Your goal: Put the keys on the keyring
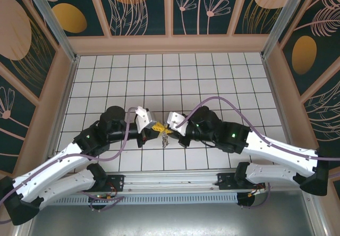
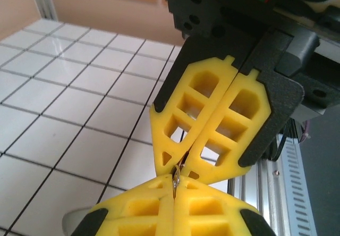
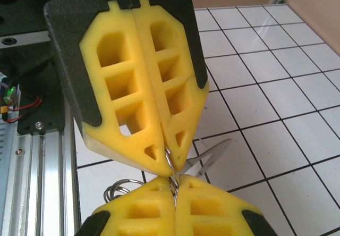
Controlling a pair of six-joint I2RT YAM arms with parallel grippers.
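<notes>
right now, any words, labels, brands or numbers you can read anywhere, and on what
None readable. The yellow fingers, the tiled table and the patterned walls carry no letters or numbers.
The keys and the keyring are too small to show any stamp.

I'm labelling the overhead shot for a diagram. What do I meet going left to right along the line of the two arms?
left arm → left gripper → keys, dangling just below where both shut grippers pinch the metal → right gripper → right arm
</notes>
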